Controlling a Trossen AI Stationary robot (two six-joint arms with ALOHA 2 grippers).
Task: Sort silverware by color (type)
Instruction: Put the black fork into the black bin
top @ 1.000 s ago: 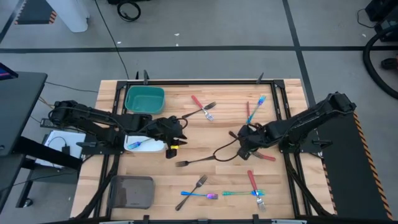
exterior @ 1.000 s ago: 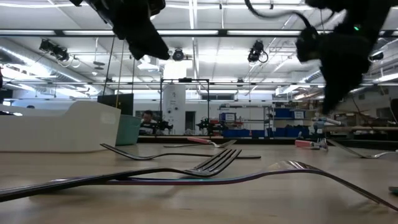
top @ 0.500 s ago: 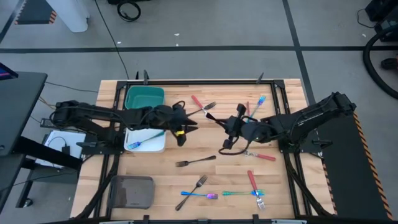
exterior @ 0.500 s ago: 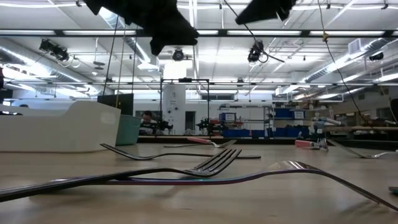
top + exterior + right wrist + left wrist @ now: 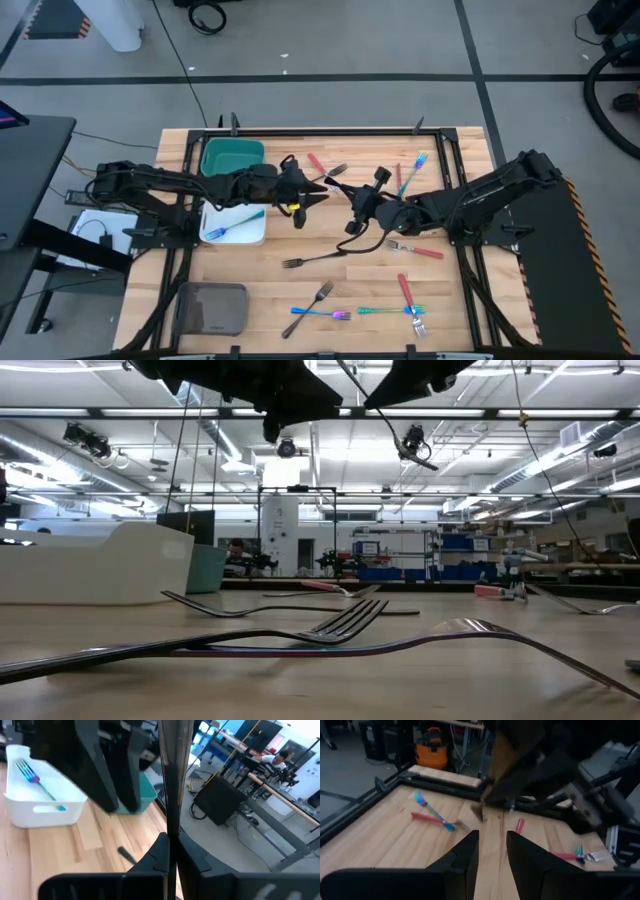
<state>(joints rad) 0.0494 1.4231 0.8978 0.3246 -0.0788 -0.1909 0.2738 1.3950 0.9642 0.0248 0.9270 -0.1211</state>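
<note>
- The dark fork stands upright, pinched by its handle in the right gripper, held up over mid-table; it looks light, stiff and slick, so a firm grip on the flat of the handle seems wise
- The left gripper hangs just across from it, fingers spread and empty; a handover looks likely
- Behind the left gripper sits the white tray with one iridescent fork; the teal tray lies beside it
- Other silverware lies scattered on the table
</note>
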